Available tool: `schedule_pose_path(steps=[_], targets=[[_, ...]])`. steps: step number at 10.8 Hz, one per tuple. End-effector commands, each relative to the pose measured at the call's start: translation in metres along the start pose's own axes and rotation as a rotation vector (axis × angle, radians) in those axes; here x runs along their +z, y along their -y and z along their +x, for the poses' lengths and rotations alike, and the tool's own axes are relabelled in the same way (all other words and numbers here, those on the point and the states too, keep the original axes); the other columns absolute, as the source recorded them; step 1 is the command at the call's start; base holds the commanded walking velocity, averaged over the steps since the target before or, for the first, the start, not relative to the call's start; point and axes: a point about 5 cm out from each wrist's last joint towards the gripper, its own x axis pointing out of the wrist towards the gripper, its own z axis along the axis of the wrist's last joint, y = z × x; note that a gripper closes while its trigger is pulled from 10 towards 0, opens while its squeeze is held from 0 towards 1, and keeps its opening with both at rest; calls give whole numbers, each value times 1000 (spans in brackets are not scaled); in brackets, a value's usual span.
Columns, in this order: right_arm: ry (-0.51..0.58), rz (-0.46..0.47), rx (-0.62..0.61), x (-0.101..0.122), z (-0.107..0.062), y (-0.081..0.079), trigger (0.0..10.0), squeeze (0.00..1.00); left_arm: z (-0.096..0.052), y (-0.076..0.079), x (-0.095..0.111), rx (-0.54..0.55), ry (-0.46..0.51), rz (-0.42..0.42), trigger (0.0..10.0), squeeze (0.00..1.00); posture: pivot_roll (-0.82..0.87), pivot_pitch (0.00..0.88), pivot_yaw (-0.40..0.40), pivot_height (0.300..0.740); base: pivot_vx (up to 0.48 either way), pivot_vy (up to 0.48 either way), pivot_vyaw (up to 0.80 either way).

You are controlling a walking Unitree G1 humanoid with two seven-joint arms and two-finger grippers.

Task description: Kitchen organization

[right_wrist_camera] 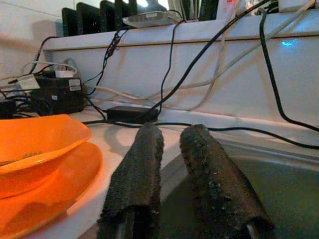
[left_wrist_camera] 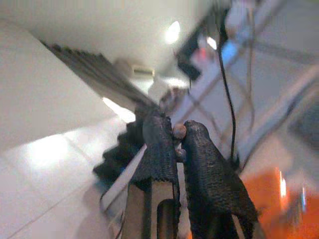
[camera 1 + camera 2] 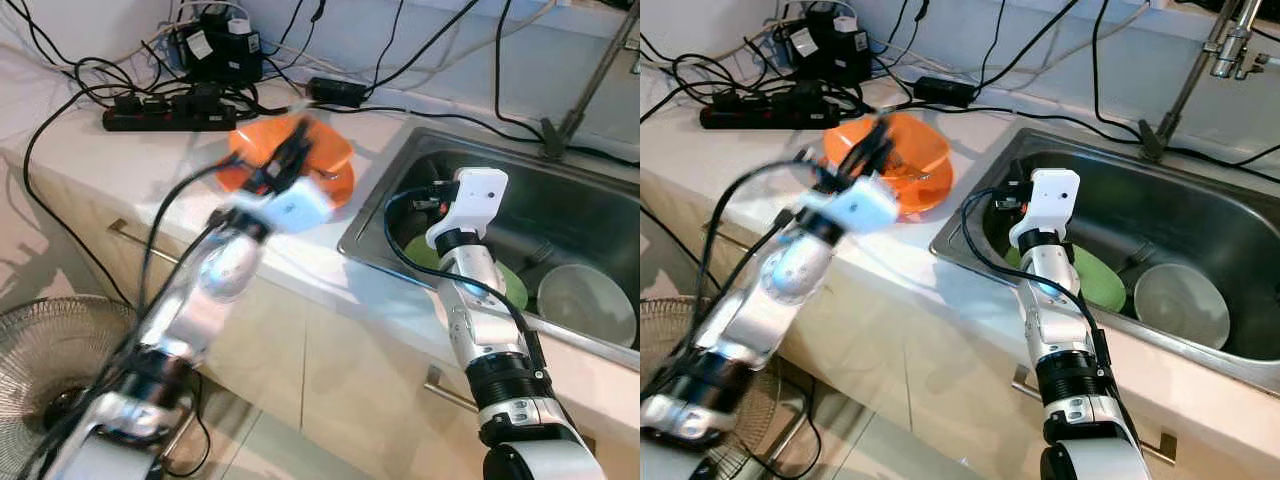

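Observation:
An orange bowl (image 3: pixel 300 160) sits on an orange plate (image 1: pixel 45 194) on the white counter, left of the sink (image 3: pixel 380 215). My left arm is blurred, and its gripper (image 3: pixel 293 142) hangs over the bowl. In the left wrist view its fingers (image 2: pixel 159 149) are close together. My right gripper (image 1: pixel 172 134) is slightly open and empty, and it hovers over the sink's left end. Its white wrist block (image 3: pixel 478 198) hides the fingers from the head views. A green plate (image 3: pixel 1098 280) and a pale bowl (image 3: pixel 1181 303) lie in the sink.
A black power strip (image 3: pixel 165 118), adapters and many cables crowd the counter's back left. More cables run along the wall behind the sink. A faucet stem (image 3: pixel 1185 90) rises behind the sink. A floor fan (image 3: pixel 45 350) stands at lower left, beside the cabinet fronts.

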Motion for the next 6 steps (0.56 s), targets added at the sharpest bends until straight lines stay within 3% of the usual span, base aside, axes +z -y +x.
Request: schedule_pose_path(steps=[1,2,4,5,6], targets=[[19,7,-16,4,3,3,10000,1000,5,-3,9,3,37,-45,10000,0,237,0,-30,740,0,0,0],[26,-51,-32,5,3,9,10000,1000,10,2,22,-2,57,-234,10000,0,234,0,-30,740,0,0,0],[44,-67,-42,8,4,15,10000,1000,13,-2,30,13,73,-385,10000,0,231,1,-32,740,0,0,0],[68,-161,-40,10,3,14,10000,1000,13,0,33,-10,74,-487,10000,0,233,2,-31,740,0,0,0],[93,-239,-33,12,3,13,10000,1000,13,2,35,-28,77,-527,10000,0,234,3,-31,740,0,0,0]])
